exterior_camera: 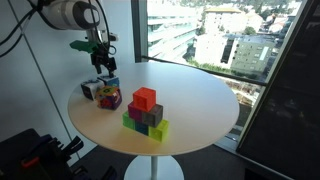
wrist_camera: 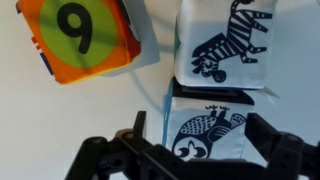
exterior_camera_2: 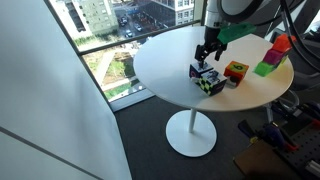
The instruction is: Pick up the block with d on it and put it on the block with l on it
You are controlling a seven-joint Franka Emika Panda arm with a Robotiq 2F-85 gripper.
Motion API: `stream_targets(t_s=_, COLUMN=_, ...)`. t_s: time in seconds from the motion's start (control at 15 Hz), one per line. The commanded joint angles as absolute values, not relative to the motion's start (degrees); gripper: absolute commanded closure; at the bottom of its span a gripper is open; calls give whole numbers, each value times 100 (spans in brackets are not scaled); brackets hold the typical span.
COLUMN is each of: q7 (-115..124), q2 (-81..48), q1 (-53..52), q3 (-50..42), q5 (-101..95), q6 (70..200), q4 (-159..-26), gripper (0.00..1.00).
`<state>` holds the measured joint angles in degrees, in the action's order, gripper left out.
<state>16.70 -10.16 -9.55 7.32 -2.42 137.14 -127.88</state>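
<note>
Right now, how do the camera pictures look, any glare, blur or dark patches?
Wrist view: the zebra-print block and the orange 9 block are fairly sharp and evenly lit; the tool is dark and soft at the bottom. In an exterior view the window is far brighter than the room. In both exterior views the white table shows soft shadows, no harsh glare.

Cube letters unreadable in both exterior views. Wrist view: zebra cube [wrist_camera: 222, 45] top cropped; lower cube [wrist_camera: 208, 133] base behind gripper [wrist_camera: 195, 132].
</note>
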Motion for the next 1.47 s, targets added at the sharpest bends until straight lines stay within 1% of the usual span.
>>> stream_targets(t_s=0.0, q7=1929, q2=-1209, q1=-1063, q3=664, q5=-475, q6=13663, q4=-12527, gripper=0)
stream_targets(t_s=1.4, q7=2220, q2=-1610, q1=-1306, q3=540, q5=-758, q6=13636, q4=-12196, gripper=0)
